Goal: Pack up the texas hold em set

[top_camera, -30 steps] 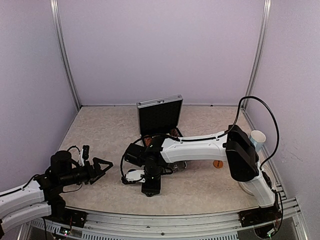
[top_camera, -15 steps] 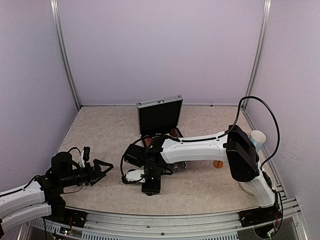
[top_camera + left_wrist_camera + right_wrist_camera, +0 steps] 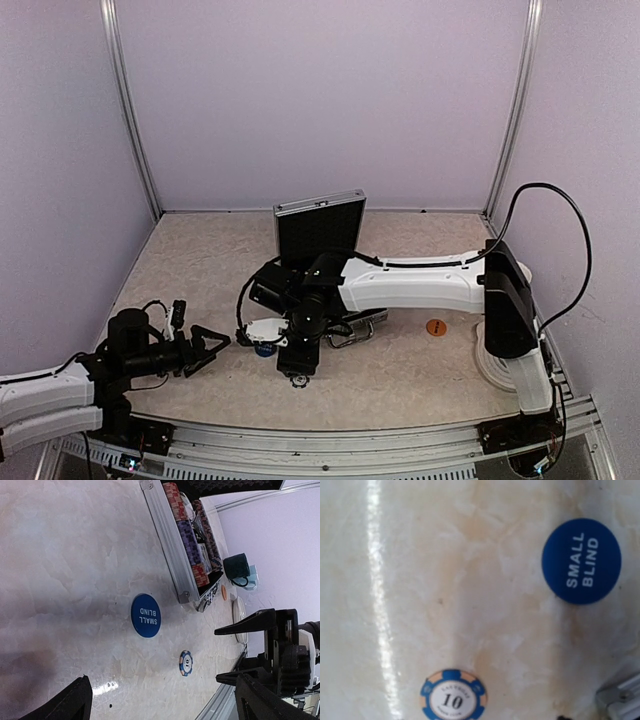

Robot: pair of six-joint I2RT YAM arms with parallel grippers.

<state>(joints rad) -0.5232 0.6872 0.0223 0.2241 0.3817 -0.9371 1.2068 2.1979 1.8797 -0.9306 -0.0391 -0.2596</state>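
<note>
1. Top external: the case point(image 3: 320, 228) sits open at mid-table with its lid upright, black inside, facing the arms.
2. The right arm reaches leftward across the front of the case, and the right gripper point(image 3: 216, 655) points down at the table just in front of it.
3. Left wrist view: the right gripper's two fingers point(image 3: 245, 624) stand apart with bare table showing between them. It is open and holds nothing.
4. A blue "SMALL BLIND" button point(image 3: 581, 561) lies flat on the table, just outside the case's front wall and not touching it.
5. A blue-and-white "10" chip point(image 3: 452, 695) lies flat near the button, apart from it and farther from the case. It sits close to the right gripper's fingertips, but nothing grips it.
6. Rows of chips point(image 3: 192, 545) stand on edge inside the case, along its ribbed silver wall.
7. The left gripper point(image 3: 218, 347) hovers low at the left, aimed toward the button. Its fingers are spread wide with nothing between them.
8. A dark mug point(image 3: 236, 567) and a small orange disc point(image 3: 224, 592) sit on the table beyond the far end of the case.
</note>
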